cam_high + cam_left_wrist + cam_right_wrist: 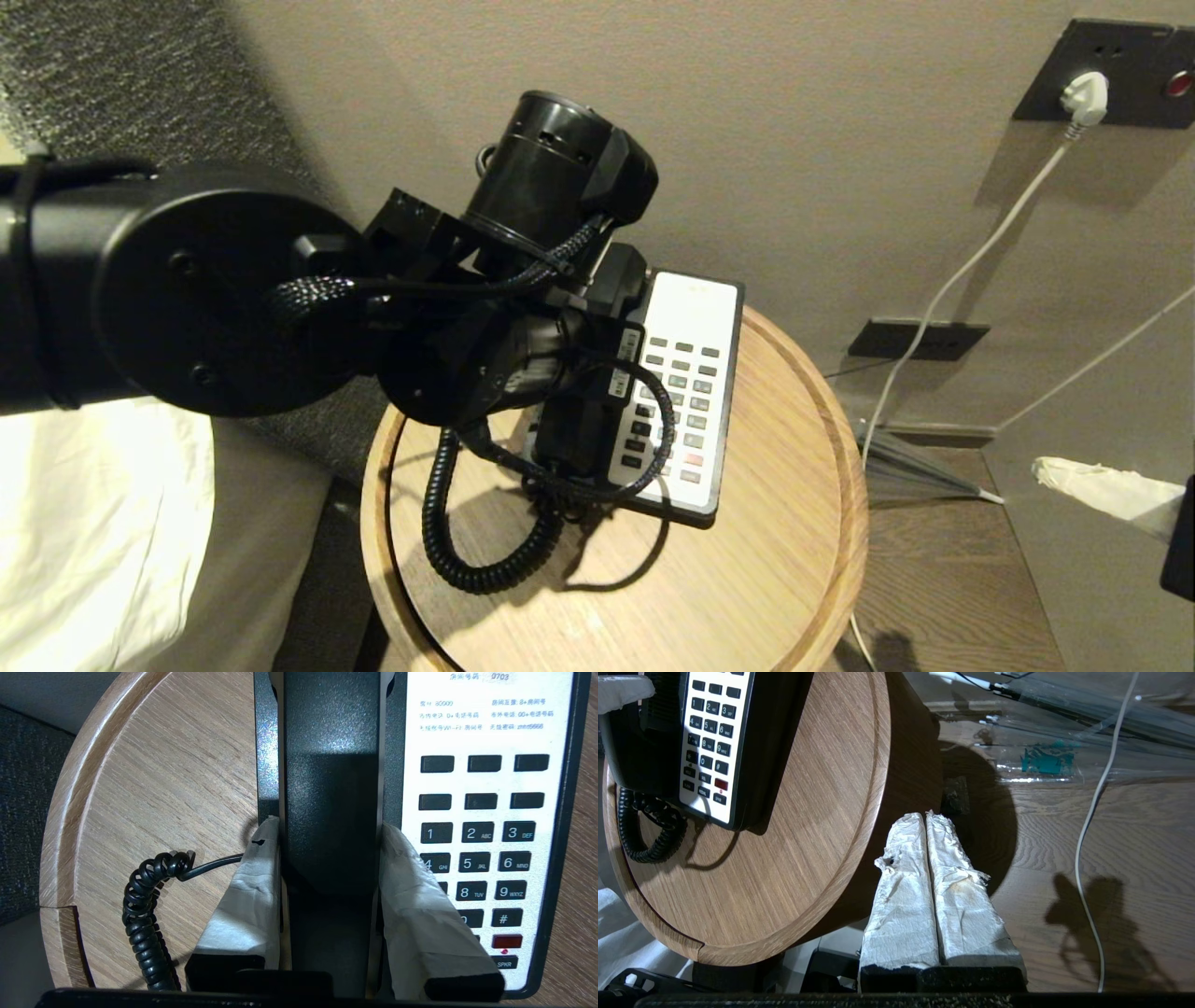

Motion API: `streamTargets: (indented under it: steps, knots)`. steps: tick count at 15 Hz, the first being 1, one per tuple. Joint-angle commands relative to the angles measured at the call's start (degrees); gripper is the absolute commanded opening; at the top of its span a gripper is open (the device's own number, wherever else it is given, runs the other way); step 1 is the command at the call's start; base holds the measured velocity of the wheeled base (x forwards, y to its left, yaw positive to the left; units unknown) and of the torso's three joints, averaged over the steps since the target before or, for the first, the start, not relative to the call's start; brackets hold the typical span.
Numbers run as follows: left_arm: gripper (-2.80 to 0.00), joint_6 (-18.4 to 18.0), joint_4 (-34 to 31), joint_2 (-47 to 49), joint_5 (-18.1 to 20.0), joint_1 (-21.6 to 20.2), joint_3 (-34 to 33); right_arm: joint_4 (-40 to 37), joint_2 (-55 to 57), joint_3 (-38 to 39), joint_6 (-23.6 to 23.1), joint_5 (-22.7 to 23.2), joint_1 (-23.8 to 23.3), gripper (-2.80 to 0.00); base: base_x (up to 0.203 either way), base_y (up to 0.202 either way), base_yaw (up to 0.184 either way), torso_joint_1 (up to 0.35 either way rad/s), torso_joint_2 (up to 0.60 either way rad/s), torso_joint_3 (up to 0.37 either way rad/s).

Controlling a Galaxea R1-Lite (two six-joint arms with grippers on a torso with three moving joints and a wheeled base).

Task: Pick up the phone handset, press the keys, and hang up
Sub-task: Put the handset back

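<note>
We see the left gripper [331, 858] clamped on the phone handset [331, 788], tape-wrapped fingers [252, 891] on both sides, handset beside the keys [486, 858] on the round wooden table [154, 774]. Right gripper [927, 858] pressed closed, empty, off the table edge above the floor.

Your left arm [233, 289] blocks the phone's left side, coiled cord [467, 532] crosses front counter [747, 579], bare counter right of the keys [681, 401]
</note>
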State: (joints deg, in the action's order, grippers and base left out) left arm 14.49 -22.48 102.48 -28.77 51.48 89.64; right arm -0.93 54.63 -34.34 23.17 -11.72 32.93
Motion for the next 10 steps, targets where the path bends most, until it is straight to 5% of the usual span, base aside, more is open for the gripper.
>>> streamTargets:
  steps: [1,10]
  knots:
    - [-2.8,0.1,-0.26,0.27,-0.15,0.02,-0.08,-0.04,0.04,-0.02,0.18,-0.06,0.03,-2.8,0.0,0.0,0.0,0.0,0.0,0.0]
    - [-2.8,0.28,-0.2,1.5,0.03,0.11,0.69,-0.13,-0.92,1.28,0.13,-0.06,0.03,-2.8,0.0,0.0,0.0,0.0,0.0,0.0]
